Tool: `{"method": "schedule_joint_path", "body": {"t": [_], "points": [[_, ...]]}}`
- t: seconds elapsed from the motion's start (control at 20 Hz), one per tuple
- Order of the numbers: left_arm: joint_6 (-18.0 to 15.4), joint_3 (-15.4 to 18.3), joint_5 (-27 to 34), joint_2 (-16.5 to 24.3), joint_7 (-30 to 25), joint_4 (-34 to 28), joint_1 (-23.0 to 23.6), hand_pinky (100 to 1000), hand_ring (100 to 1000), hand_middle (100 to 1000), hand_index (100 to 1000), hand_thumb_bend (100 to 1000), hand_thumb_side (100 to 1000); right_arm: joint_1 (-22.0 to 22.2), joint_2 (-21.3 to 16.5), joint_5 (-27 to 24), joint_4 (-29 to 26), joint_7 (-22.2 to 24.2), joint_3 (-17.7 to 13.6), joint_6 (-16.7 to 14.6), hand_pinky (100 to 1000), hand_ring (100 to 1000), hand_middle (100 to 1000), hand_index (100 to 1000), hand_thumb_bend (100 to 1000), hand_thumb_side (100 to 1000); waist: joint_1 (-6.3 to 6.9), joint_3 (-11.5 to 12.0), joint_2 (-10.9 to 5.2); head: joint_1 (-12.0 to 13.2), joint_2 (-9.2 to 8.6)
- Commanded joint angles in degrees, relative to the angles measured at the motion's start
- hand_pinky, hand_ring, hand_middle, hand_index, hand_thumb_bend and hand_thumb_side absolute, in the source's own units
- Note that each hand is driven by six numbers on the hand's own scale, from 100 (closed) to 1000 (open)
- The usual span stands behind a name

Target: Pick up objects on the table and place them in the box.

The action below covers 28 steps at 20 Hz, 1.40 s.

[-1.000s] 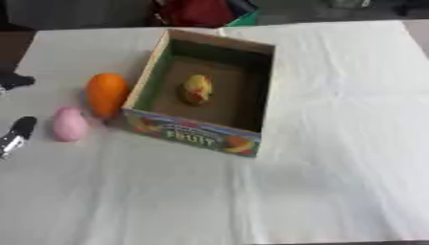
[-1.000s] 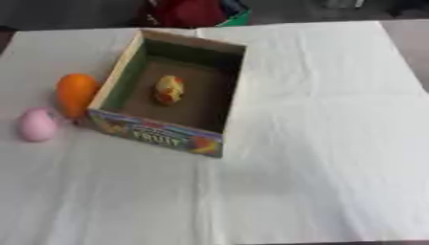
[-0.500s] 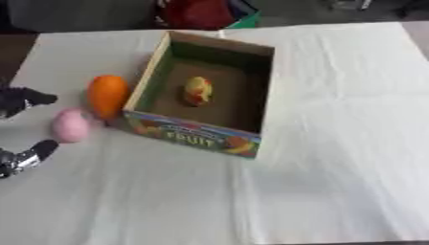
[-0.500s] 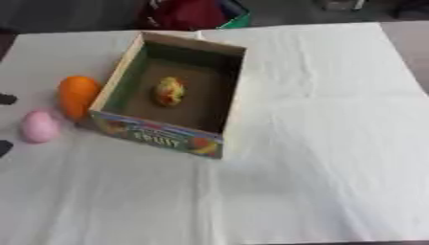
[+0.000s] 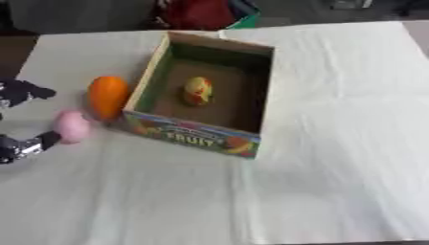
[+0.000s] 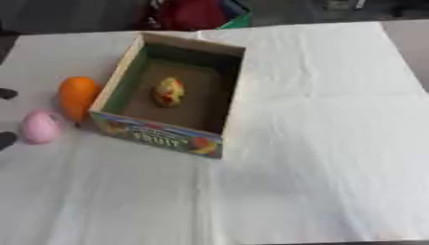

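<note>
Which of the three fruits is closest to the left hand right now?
The pink fruit, on the cloth left of the box. The left hand brackets it; the orange fruit lies farther along the box wall, and the yellow fruit is inside.

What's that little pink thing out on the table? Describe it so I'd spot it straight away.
Start at the open cardboard box with FRUIT printed on its front, standing on the white tablecloth. Outside its left wall lies an orange fruit, and just left of and nearer than that sits the pink egg-shaped thing, beside the left hand. It is smaller and paler than the orange one, and the only pink item.
</note>
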Motion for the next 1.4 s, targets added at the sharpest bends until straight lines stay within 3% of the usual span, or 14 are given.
{"method": "schedule_joint_path", "body": {"t": [0.05, 0.35, 0.7, 1.4], "points": [[-0.11, -0.25, 1.6, 1.97, -2.47, 1.93, -1.57, 696, 856, 759, 988, 337, 882, -0.85, -0.71, -0.04, -1.12, 0.14, -0.23, 0.85, 735, 1000, 585, 769, 100, 605, 0.09, -0.18, -0.74, 0.53, -0.28], [-0.55, -1.53, 3.23, 1.4, -6.34, 6.56, -4.24, 696, 846, 762, 1000, 363, 854, -1.28, -0.26, -0.18, -1.12, 0.84, 0.02, 1.6, 737, 1000, 581, 768, 100, 609, 0.36, -0.51, -0.29, 1.01, -0.49], [-1.16, -2.4, 6.48, 0.22, -9.99, 10.97, -7.08, 693, 846, 779, 1000, 257, 705, -1.47, 0.45, -0.43, -1.12, 1.23, -0.08, 3.23, 735, 1000, 569, 759, 100, 626, 0.69, -0.87, 0.18, 1.3, -0.86], [-1.32, -4.45, 2.44, -1.84, -10.37, 16.54, -11.17, 668, 840, 790, 987, 334, 724, -1.93, 1.61, -1.01, -1.12, 1.75, -0.17, 5.11, 732, 1000, 559, 752, 100, 647, 0.88, -1.39, 0.68, 2.02, -1.61]]}}
